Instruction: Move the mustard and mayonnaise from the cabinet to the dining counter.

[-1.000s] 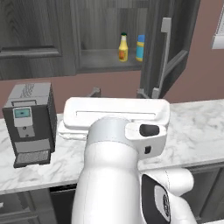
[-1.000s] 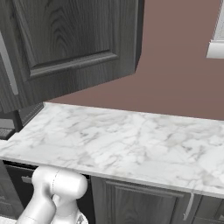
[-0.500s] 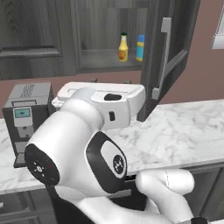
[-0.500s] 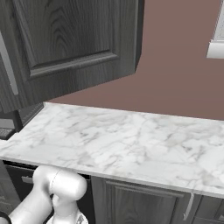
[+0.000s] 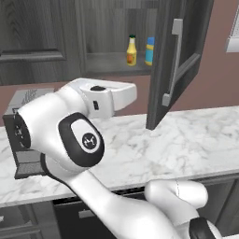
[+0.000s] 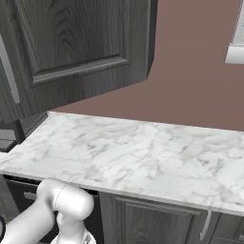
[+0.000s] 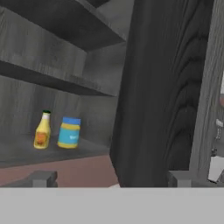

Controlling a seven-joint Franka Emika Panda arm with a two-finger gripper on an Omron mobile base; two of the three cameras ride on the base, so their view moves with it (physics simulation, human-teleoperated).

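Note:
The cabinet [image 5: 107,63] stands open, its door [image 5: 175,60] swung out to the right. On its grey shelf the mustard [image 5: 131,51] stands upright, a yellow-tan bottle with a dark cap. Close on its right is the mayonnaise [image 5: 149,50], a blue-lidded jar. In the hand view the mustard [image 7: 42,131] and mayonnaise [image 7: 69,132] sit at the left on the shelf [image 7: 22,153], well beyond the fingers. My gripper [image 7: 111,179] is open and holds nothing. The door's edge [image 7: 162,87] rises straight ahead of it. The dining counter is out of view.
A marble worktop [image 5: 186,140] runs below the cabinet, with a coffee machine [image 5: 18,140] at its left, half hidden behind my arm. The open door hangs over the worktop [image 6: 143,152]. Dark base cupboards [image 6: 152,219] sit underneath. A pale window frame [image 5: 232,44] is at far right.
The arm has swung round: its elbow has come forward and left, in front of the coffee machine, and the hand has turned right, towards the open door. Both bottles and the base stayed put.

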